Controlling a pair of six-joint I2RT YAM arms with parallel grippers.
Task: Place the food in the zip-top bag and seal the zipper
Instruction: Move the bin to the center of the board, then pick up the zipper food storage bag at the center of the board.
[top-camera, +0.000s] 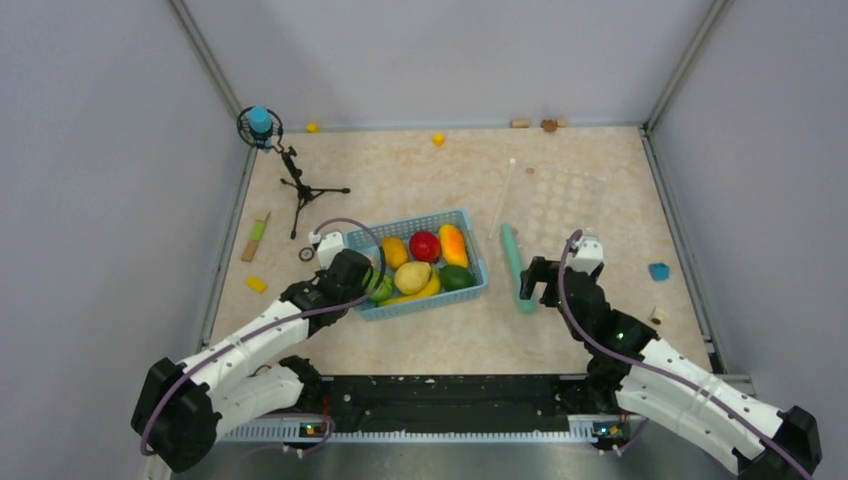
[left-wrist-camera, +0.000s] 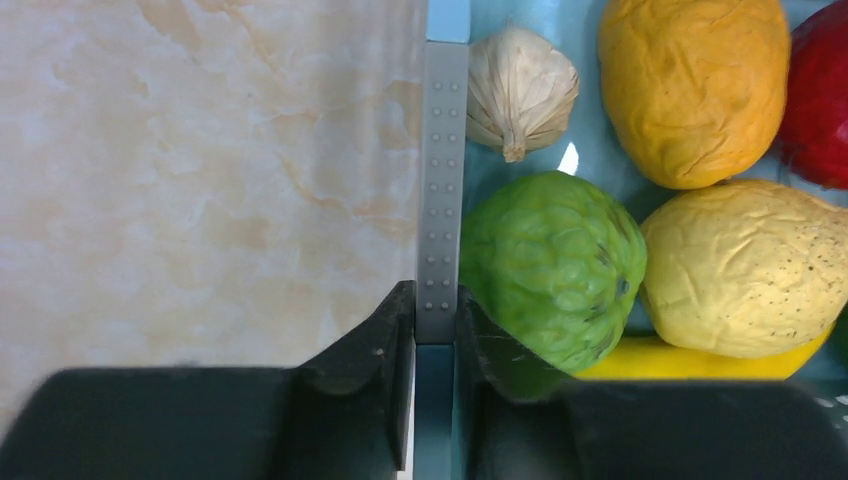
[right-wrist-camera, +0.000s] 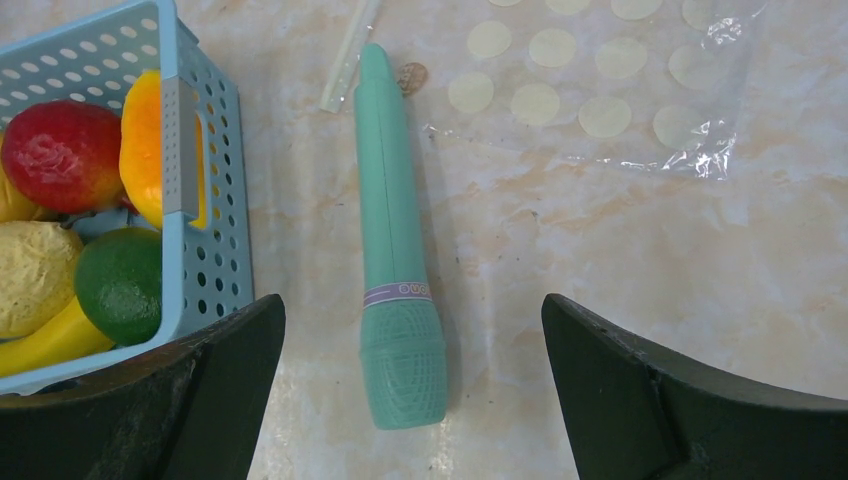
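Observation:
The food lies in the light-blue basket (top-camera: 470, 224): a red fruit (top-camera: 425, 245), an orange one (top-camera: 453, 244), a light-green one (left-wrist-camera: 550, 260), a yellow one (left-wrist-camera: 740, 270), a garlic bulb (left-wrist-camera: 520, 90), a banana (top-camera: 420, 292). My left gripper (top-camera: 355, 275) is shut on the basket's left rim (left-wrist-camera: 442, 150). The zip-top bag (top-camera: 560, 200) lies flat and empty at the back right, its zipper (top-camera: 503, 195) along its left edge. My right gripper (top-camera: 535, 280) is open and empty, right of the basket (right-wrist-camera: 215, 230), with the bag (right-wrist-camera: 600, 90) farther ahead.
A long teal stick (top-camera: 514, 265) lies between basket and bag, right under my right gripper (right-wrist-camera: 410, 305). A small tripod with a blue-headed device (top-camera: 290, 175) stands at the back left. Small yellow blocks (top-camera: 257, 284) and a blue block (top-camera: 658, 271) lie about. Walls enclose three sides.

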